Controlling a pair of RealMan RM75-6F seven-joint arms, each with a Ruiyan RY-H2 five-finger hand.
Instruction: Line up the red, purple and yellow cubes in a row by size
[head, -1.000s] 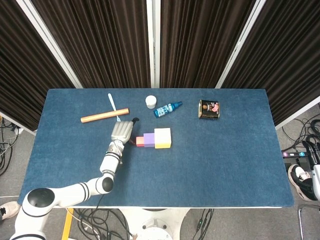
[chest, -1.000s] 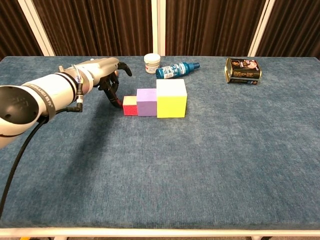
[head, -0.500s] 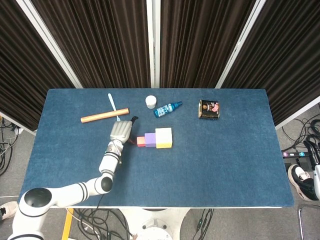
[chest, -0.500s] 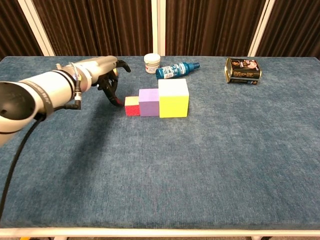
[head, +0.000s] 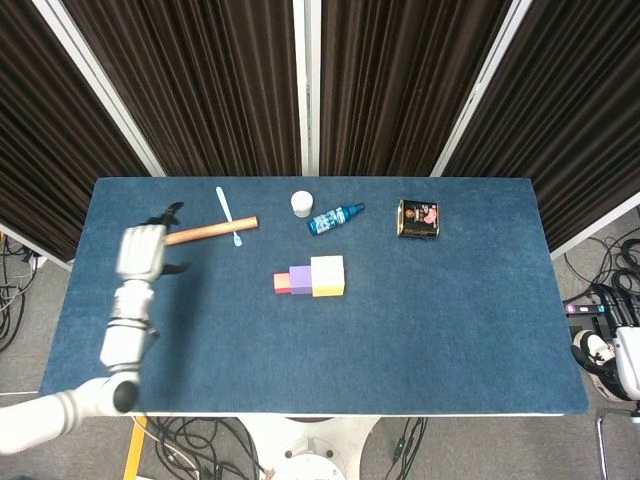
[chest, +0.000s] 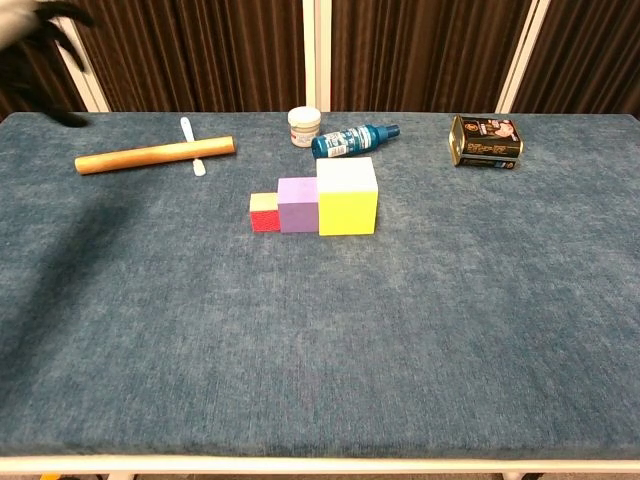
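- I've pulled my left hand (head: 140, 252) well away from the cubes — it's empty, fingers loosely spread.
- Red cube (chest: 263, 212), purple cube (chest: 297, 204) and yellow cube (chest: 346, 195) touch, in size order — job looks done.
- Right hand is only partly visible.

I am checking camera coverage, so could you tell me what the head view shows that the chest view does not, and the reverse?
Only the head view shows the left hand whole, holding nothing, with its forearm, plus the floor and cables around the table. The chest view shows the cubes' front faces more fully, making their stepped heights plain. Both show the red cube, purple cube and yellow cube touching in a row, the wooden rod, white jar, blue bottle and tin.
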